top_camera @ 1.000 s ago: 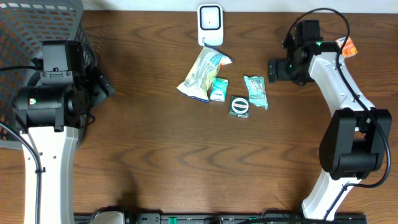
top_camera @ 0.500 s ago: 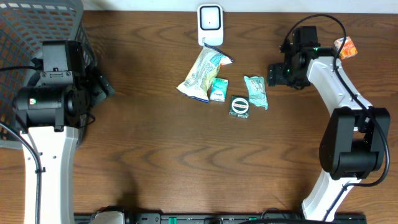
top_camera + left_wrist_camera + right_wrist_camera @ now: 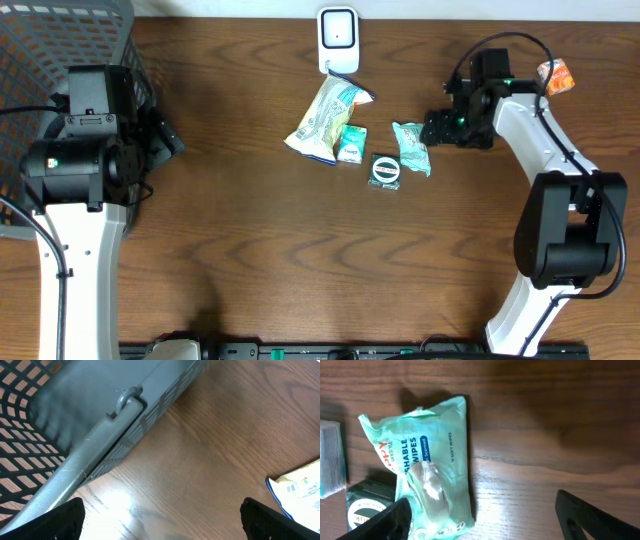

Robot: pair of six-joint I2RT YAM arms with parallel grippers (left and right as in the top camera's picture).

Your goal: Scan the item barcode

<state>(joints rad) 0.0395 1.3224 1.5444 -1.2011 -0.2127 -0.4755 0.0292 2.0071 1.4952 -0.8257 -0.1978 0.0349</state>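
Observation:
A white barcode scanner [image 3: 338,38] stands at the table's far edge. Below it lie a pale snack bag [image 3: 325,120], a small green box [image 3: 351,143], a square dark box with a round white label [image 3: 385,170] and a teal wipes pack [image 3: 412,147]. My right gripper [image 3: 432,128] hovers just right of the wipes pack. In the right wrist view it [image 3: 485,520] is open, with the wipes pack [image 3: 427,475] flat on the wood and one fingertip [image 3: 385,522] over the pack's edge. My left gripper [image 3: 165,140] is open, far left, holding nothing.
A grey mesh basket [image 3: 60,40] fills the back left corner, and its rim [image 3: 100,425] lies close to my left gripper [image 3: 162,525]. A snack bag corner [image 3: 300,490] shows at that view's right edge. A small orange item [image 3: 556,73] lies at the back right.
My right gripper has moved left and slightly toward the front, closing in on the wipes pack. The left arm and the items have not moved.

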